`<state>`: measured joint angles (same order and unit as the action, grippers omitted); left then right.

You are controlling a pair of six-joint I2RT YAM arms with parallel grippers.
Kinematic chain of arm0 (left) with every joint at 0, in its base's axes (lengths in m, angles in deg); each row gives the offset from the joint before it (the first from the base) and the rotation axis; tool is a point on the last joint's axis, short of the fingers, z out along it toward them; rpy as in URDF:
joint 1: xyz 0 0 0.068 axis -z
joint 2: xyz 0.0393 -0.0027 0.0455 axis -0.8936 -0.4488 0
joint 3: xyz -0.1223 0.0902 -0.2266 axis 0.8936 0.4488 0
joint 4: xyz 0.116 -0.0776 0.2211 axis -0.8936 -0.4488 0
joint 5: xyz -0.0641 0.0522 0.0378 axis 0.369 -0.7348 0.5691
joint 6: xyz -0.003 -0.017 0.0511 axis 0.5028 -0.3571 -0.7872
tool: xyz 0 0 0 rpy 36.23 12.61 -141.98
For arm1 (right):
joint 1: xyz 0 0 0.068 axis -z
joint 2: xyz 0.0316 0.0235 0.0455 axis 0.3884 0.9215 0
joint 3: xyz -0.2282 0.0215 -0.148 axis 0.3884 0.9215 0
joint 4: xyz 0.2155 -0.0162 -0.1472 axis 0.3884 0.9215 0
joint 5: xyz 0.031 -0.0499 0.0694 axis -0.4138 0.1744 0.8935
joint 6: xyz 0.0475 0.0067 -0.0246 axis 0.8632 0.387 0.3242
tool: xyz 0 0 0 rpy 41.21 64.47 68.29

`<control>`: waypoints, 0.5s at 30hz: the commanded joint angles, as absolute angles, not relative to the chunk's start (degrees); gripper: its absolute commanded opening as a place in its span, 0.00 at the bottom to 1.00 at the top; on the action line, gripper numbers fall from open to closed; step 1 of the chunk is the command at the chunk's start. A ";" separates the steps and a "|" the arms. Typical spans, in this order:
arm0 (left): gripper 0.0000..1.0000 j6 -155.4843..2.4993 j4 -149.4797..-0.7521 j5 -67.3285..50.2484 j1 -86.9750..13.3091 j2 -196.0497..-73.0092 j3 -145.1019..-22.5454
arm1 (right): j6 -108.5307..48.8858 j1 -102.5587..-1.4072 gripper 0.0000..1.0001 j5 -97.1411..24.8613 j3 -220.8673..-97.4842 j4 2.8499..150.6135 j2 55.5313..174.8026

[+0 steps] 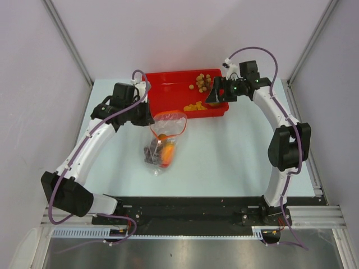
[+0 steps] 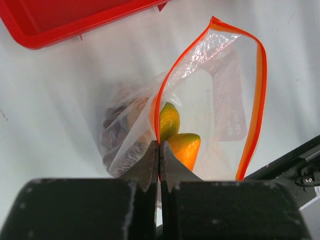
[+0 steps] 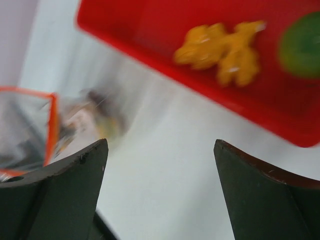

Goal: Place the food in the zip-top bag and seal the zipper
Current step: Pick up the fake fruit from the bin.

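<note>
The clear zip-top bag lies on the table in front of the red tray, its mouth held open with the red-orange zipper strip forming a loop. Inside are two mangoes and the dark grape bunch. My left gripper is shut on the zipper strip at the bag's left mouth edge; it also shows in the top view. My right gripper is open and empty over the tray's right end. In the right wrist view it hangs above the orange chunks and the round green fruit. The tan ball cluster lies in the tray.
The red tray stands at the back of the table, just behind the bag. Its corner shows in the left wrist view. The black rail with both arm bases runs along the near edge.
</note>
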<state>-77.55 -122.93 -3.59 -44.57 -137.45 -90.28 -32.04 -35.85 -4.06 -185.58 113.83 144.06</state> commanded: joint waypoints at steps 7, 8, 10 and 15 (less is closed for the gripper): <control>0.00 -74.36 -118.00 -1.07 -44.52 -136.47 -91.28 | -40.93 -38.41 0.92 -32.43 -193.93 102.60 154.31; 0.00 -74.36 -117.91 -0.98 -44.52 -136.55 -91.28 | -41.81 -38.67 0.92 -33.40 -193.76 100.85 155.36; 0.00 -74.45 -117.91 -1.16 -44.52 -136.64 -91.37 | -44.80 -39.73 0.93 -36.91 -193.76 98.65 156.25; 0.00 -74.19 -117.39 -0.98 -44.52 -136.55 -91.28 | -49.73 -42.28 0.93 -44.20 -193.40 95.04 158.53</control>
